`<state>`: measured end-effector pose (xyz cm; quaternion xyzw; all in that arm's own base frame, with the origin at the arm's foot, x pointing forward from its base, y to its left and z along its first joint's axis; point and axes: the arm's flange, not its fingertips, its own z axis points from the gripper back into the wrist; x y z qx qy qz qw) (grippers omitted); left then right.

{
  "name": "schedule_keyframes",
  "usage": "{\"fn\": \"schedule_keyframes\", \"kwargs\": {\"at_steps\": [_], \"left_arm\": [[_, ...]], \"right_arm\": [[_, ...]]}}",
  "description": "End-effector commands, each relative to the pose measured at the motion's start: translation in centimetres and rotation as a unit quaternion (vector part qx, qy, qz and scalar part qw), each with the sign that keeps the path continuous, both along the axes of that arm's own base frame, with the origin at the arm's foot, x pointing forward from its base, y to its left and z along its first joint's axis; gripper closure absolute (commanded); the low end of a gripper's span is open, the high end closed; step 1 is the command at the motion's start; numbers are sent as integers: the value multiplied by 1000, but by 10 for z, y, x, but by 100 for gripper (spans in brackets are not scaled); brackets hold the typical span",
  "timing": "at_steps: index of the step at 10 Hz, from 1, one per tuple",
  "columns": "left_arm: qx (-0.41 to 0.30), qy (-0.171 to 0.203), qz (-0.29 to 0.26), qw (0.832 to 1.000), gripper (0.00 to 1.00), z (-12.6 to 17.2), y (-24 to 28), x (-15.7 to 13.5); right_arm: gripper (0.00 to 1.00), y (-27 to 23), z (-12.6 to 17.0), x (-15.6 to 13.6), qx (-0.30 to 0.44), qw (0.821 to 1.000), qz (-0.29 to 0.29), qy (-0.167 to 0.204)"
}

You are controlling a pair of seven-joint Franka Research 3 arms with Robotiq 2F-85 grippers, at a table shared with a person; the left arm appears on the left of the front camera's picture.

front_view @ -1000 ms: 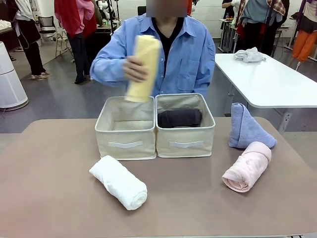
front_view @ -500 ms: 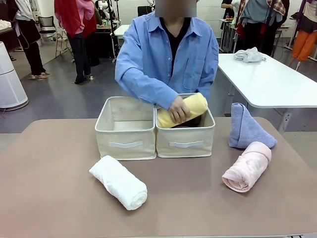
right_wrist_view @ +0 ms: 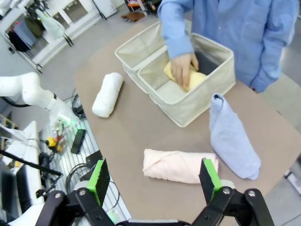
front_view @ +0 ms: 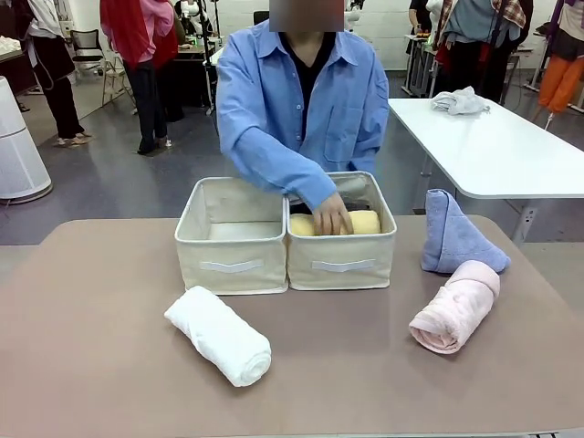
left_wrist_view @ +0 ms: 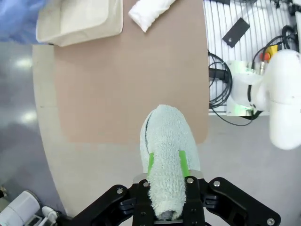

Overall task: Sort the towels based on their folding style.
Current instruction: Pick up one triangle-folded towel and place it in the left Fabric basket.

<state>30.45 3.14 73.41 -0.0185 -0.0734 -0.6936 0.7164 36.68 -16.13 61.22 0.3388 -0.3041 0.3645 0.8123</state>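
Left claw [left_wrist_view: 166,160] grips green towel [left_wrist_view: 164,127], seemingly past the brown table [left_wrist_view: 127,84]; right claw [right_wrist_view: 154,178] gapes

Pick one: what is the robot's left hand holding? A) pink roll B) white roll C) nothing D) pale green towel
D: in the left wrist view the left hand is shut on the pale green towel, pads pressed into its sides.

One way in blocked
A person's hand [front_view: 332,219] fills the right box [front_view: 342,265]; left box [front_view: 231,265] stands free; bare surface [front_view: 347,356] between white roll [front_view: 219,335] and pink roll [front_view: 453,307].
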Motion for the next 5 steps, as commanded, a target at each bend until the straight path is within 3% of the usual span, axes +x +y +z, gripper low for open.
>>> {"fn": "schedule_keyframes", "kwargs": {"at_steps": [1,3,5], "left_arm": [[18,7,1,1000,81,-41,-27,24],[-3,-13,10,1000,81,-62,-61,42],[-9,-8,21,1000,81,-78,-82,55]], "right_arm": [[0,-1,0,0,10,1000,4,-6],[0,-1,0,0,10,1000,4,-6],[0,-1,0,0,10,1000,4,-6]]}}
